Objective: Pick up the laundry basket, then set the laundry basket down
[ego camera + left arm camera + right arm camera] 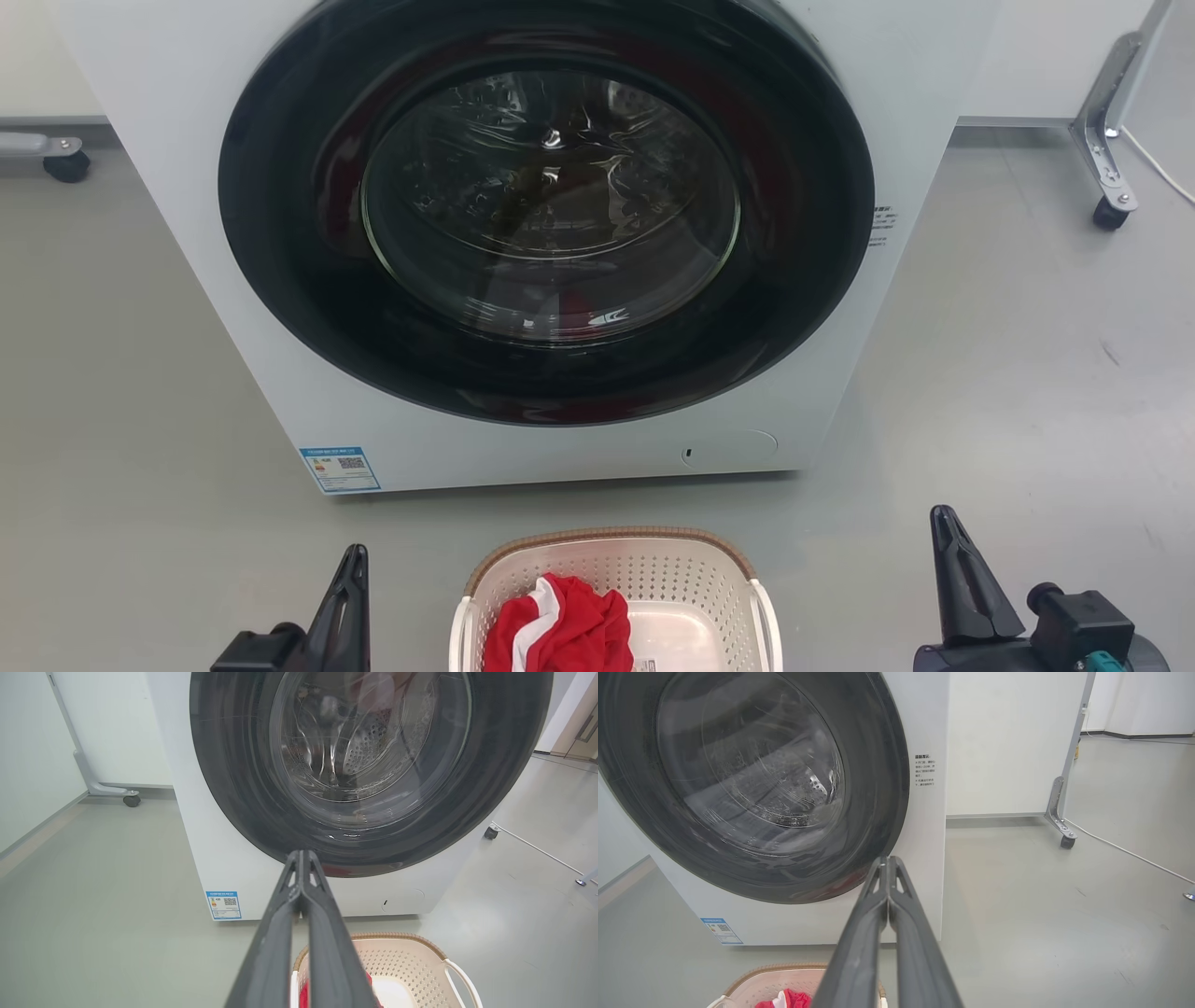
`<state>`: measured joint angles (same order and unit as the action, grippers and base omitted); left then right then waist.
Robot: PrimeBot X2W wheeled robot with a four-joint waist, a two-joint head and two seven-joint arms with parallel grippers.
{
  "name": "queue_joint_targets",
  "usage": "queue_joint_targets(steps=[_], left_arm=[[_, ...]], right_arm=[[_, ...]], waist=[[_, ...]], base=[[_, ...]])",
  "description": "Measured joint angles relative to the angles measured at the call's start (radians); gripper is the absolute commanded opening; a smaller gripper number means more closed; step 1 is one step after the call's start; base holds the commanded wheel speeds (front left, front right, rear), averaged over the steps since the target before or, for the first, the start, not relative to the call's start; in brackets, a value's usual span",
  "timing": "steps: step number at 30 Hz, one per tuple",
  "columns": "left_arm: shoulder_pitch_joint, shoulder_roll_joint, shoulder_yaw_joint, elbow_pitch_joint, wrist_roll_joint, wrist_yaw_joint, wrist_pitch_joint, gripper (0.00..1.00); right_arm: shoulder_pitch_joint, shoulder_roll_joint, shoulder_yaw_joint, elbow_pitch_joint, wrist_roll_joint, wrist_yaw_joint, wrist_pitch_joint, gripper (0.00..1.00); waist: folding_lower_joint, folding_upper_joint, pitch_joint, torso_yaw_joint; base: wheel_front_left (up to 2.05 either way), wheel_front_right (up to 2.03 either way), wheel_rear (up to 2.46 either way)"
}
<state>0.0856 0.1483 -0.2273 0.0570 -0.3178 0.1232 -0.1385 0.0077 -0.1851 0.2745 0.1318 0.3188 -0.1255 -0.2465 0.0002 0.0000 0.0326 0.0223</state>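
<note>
Left end effector [355,560], fingers pressed together and empty, hangs in front of the washer [168,205], toward its left corner. Right end effector [943,523], also pressed together and empty, hangs in front of the washer, beyond its right corner. Basket [653,571] stands on the floor [1008,373] before the washer's closed door, between the end effectors, touching neither. Red-and-white cloth [560,627] lies inside.

Your head camera looks steeply down, close to the washing machine [560,453], with the laundry basket [653,569] at its bottom edge. The left wrist camera faces the door [369,742] nearly square from low down; the right views it obliquely. All three share machine front, basket and floor [1008,373].
</note>
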Motion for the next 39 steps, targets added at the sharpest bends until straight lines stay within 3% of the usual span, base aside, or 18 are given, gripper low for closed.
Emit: queue_joint_targets(steps=[39], left_arm=[[-0.043,-0.038,0.123,0.085,-0.480,-0.089,0.102,0.00]], right_arm=[[-0.024,0.052,-0.156,0.060,0.476,0.089,0.142,0.00]], waist=[[0.0000,0.0000,-0.012,-0.009]], base=[[0.00,0.00,0.00]])
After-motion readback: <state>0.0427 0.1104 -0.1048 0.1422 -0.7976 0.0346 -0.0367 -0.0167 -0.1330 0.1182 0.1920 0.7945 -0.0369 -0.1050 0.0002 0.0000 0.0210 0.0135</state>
